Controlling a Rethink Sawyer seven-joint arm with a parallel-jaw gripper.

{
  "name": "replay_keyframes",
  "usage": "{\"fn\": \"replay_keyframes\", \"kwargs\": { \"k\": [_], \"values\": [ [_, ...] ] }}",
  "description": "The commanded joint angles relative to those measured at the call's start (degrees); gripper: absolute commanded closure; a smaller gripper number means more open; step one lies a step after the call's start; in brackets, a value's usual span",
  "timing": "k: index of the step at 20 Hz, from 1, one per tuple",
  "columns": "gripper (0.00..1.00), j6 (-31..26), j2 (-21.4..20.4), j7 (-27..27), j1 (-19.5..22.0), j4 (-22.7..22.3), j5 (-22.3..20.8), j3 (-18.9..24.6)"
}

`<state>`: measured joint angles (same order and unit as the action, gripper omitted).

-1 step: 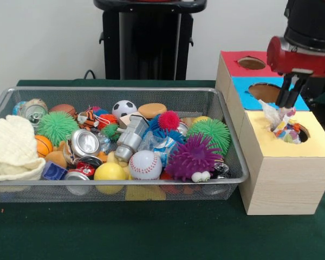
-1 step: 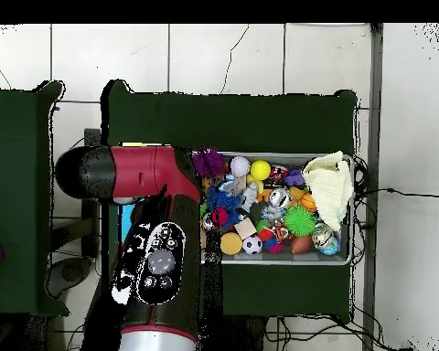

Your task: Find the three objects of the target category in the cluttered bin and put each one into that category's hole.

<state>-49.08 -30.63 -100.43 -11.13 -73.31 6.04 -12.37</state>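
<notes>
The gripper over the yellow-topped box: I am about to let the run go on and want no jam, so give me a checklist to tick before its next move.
1. Gripper above the round hole in the yellow-topped wooden box: ok.
2. Crinkly multicoloured wrapper fully through the hole: not ok, it sticks up out of it.
3. Wrapper free of the gripper: cannot tell, the two meet in the front view.
4. Holes in the blue-topped section and the red-topped section unblocked: ok.
5. Silver wire mesh bin clear of the arm: ok.
6. Overhead view of the drop: not ok, the arm hides the boxes.
</notes>
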Motion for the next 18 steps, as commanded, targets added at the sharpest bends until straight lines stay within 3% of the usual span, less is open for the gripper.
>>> {"fn": "replay_keyframes", "kwargs": {
  "k": [1, 11, 18],
  "values": [
    [1.0, -7.05, -2.29, -8.25, 0.81, 0.38, -1.05, 0.47],
    [1.0, -5.91, -3.2, -9.25, 0.88, -1.75, -0.3, 1.12],
    [1.0, 1.88, -2.75, -11.53, 1.84, -9.2, 2.43, 2.81]
  ]
}}
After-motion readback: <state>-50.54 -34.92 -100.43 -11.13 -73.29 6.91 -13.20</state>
